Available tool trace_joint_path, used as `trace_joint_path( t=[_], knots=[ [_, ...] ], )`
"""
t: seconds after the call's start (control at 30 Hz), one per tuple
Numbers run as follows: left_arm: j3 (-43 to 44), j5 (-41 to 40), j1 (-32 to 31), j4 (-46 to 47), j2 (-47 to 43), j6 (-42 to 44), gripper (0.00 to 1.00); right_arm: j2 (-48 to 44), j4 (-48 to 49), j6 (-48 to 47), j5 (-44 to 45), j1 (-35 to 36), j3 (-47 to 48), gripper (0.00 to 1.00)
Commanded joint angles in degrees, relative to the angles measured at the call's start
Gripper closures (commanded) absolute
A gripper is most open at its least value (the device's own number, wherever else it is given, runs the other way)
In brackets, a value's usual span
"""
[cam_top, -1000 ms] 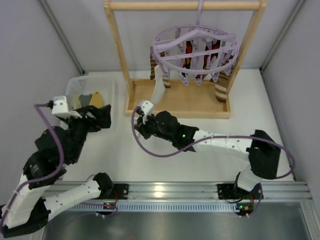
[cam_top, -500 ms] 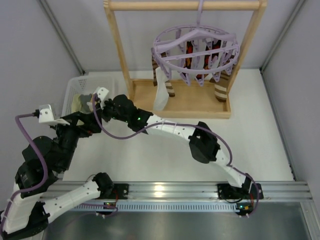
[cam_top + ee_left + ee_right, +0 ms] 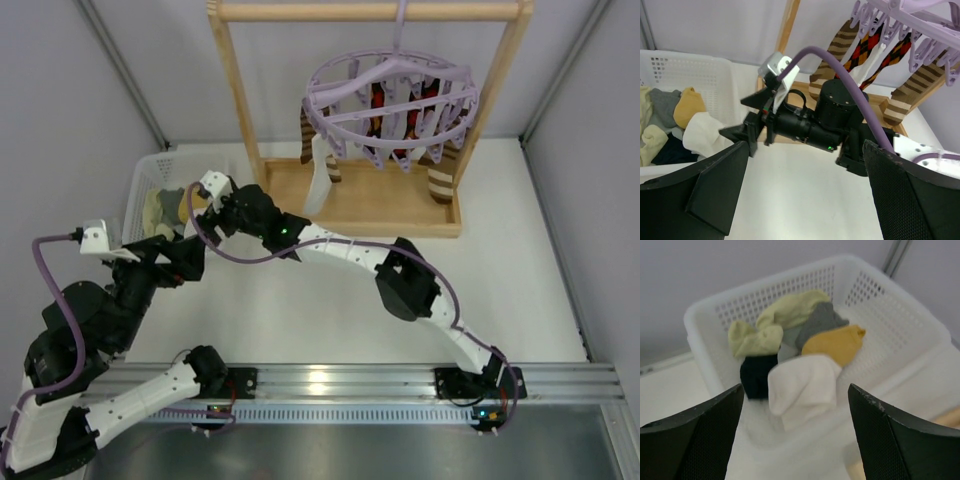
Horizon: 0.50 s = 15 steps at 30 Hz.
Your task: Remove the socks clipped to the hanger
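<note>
Right wrist view: right gripper [image 3: 795,390] hovers over white basket [image 3: 710,307], jaws spread, holding nothing. White sock [image 3: 802,385] lies inside basket among yellow, grey, black cloths [image 3: 790,315]. Left gripper [image 3: 802,150] near basket, jaws spread, empty. Lavender hanger [image 3: 390,90], right of basket, holds clipped striped, argyle, white socks [image 3: 441,185].

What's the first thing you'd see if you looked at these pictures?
The round lavender hanger hanging from the wooden rack at the back, with stripy and diamond socks clipped on. Then the right gripper, open above a white basket on the left, where a white sock lies.
</note>
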Motion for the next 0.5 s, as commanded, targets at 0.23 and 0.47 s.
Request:
trace_joint_path(
  t=[0.23,0.47],
  knots=[
    [-1.48,8.39,0.02,1.08,6.29,-1.07,0.01,-40.39,6.39,4.61,2.74,-0.23,-42.22,0.13],
    [-9.03,16.75,-0.07,14.08,9.89,2.62,0.01,-57.45,-9.33,10.33,4.23,-0.23,-55.31,0.0]
  ],
)
